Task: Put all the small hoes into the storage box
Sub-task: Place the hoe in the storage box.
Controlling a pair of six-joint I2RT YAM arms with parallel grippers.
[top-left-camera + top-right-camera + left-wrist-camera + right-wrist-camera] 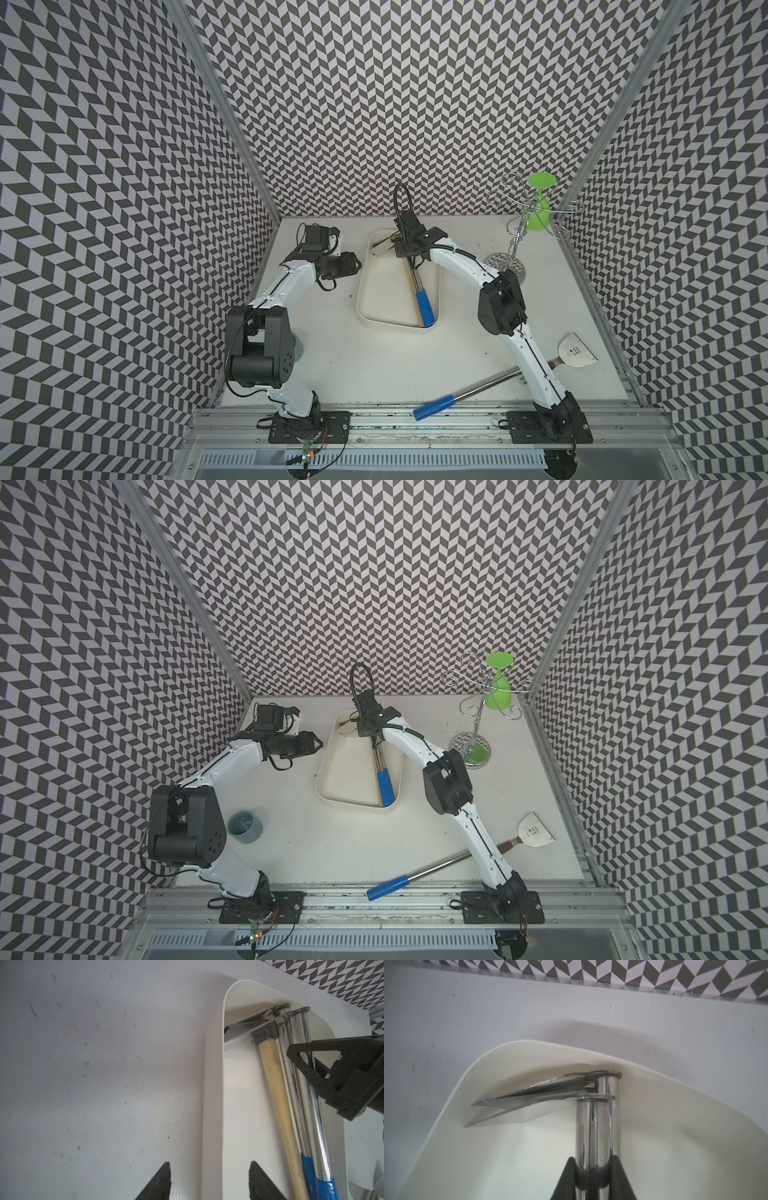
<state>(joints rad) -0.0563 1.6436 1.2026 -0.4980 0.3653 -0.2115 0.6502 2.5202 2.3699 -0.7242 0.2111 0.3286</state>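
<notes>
The small chrome-shafted hoe with a blue grip (598,1122) lies lengthwise in the shallow cream plastic storage box (384,299), blade at the far wall. The right hand (593,1167) pinches its shaft near the blade. The left hand (208,1169), part open, hovers near the box's side wall.

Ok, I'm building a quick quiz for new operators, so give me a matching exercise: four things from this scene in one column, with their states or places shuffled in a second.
Things:
1. right gripper
2. left gripper
3. green glass
4. scraper

States or places:
A. hanging upside down on the rack
B. open, holding nothing
C. lying on the table
D. shut on the shaft of a hoe

Pairs: 1-D, 2-B, 3-A, 4-C.
</notes>
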